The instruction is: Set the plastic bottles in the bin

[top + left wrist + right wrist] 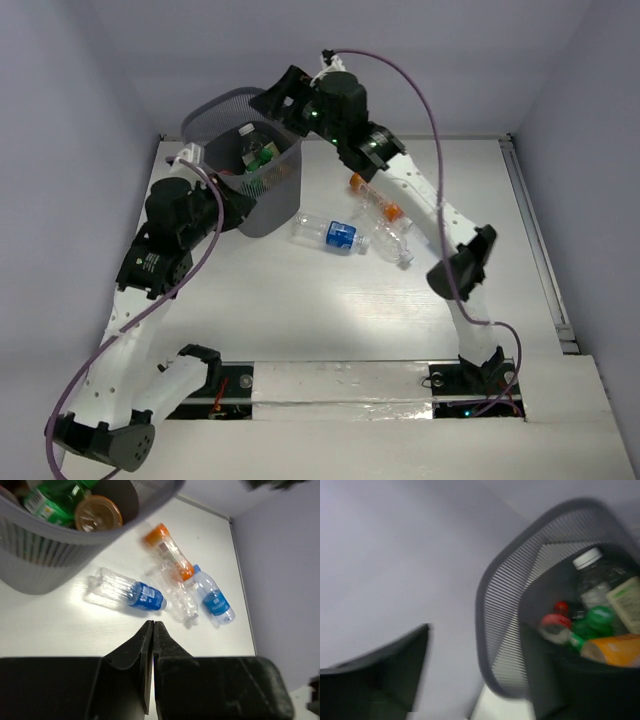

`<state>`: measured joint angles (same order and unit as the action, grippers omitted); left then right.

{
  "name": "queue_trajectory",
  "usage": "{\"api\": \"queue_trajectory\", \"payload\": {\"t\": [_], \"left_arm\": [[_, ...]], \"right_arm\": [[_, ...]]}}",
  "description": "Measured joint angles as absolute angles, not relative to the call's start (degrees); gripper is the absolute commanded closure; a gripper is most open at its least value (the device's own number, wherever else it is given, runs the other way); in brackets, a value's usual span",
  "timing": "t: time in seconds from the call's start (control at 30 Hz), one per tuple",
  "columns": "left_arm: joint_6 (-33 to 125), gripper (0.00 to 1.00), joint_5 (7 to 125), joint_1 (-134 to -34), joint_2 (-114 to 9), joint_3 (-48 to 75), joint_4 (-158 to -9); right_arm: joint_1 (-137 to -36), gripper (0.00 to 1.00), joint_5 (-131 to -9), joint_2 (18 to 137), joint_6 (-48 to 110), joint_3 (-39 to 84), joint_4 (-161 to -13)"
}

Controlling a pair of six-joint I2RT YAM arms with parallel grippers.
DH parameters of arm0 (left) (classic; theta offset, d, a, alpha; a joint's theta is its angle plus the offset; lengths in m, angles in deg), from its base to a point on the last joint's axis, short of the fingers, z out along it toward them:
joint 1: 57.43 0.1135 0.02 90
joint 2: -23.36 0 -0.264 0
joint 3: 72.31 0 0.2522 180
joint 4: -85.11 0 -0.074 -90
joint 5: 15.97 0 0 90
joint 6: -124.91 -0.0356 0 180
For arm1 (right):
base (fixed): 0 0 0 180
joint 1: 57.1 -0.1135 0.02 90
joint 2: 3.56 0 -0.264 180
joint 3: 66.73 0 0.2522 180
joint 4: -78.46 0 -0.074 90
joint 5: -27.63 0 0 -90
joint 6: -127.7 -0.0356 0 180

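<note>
The dark grey mesh bin (275, 205) stands at the back left and holds several bottles, among them a green one (262, 155). Four bottles lie on the table to its right: two clear blue-labelled ones (327, 232), an orange-capped one (374, 197) and a clear one (392, 242). My right gripper (280, 98) hangs over the bin's far rim; in the right wrist view it (475, 677) is open and empty above the bin (487, 605). My left gripper (228, 200) is beside the bin's near wall; in the left wrist view it (152, 626) is shut and empty.
The left wrist view shows the bin's rim (60, 532), a blue-labelled bottle (131, 592), an orange bottle (169, 551), a crumpled clear bottle (182, 599) and another blue-labelled bottle (215, 599). Purple walls close in the back and sides.
</note>
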<state>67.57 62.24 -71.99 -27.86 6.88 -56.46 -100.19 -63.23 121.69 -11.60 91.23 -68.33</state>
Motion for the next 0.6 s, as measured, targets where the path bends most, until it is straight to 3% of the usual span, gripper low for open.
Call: {"api": "queue_trajectory", "payload": {"t": [0.03, 0.07, 0.17, 0.3, 0.37, 0.4, 0.47, 0.5, 0.6], "left_arm": [[68.2, 1.0, 63.1, -74.2, -28.0, 6.3, -56.9], [68.7, 1.0, 64.0, -77.2, -28.2, 5.9, -57.4], [70.9, 1.0, 67.3, -86.7, -29.9, 4.3, -60.7], [74.6, 0.99, 70.5, -93.7, -34.9, 0.7, -65.1], [77.5, 0.84, 71.9, -94.9, -39.4, -2.3, -68.2], [79.1, 0.68, 72.4, -94.9, -41.5, -3.4, -69.4], [81.8, 0.48, 73.1, -95.1, -45.4, -4.6, -71.2], [83.5, 0.32, 73.5, -95.1, -47.4, -4.9, -72.2], [88.0, 0.17, 74.7, -95.1, -52.4, -5.1, -75.9]], "right_arm": [[-100.2, 0.52, -63.2, 117.9, -10.5, 87.3, -68.2], [-99.9, 0.76, -62.8, 114.1, -9.5, 83.2, -68.7], [-98.8, 0.98, -61.6, 100.0, -5.8, 68.2, -70.3], [-95.4, 1.0, -61.0, 81.0, -2.0, 47.0, -73.1], [-92.5, 1.0, -61.1, 74.1, -0.9, 37.7, -74.4], [-90.6, 1.0, -61.2, 70.6, -0.4, 33.0, -74.7], [-87.6, 1.0, -61.2, 65.7, 0.3, 24.3, -74.1], [-86.2, 1.0, -61.1, 63.8, 0.7, 20.3, -73.0], [-84.5, 1.0, -61.3, 60.2, 2.0, 10.4, -69.3]]}}
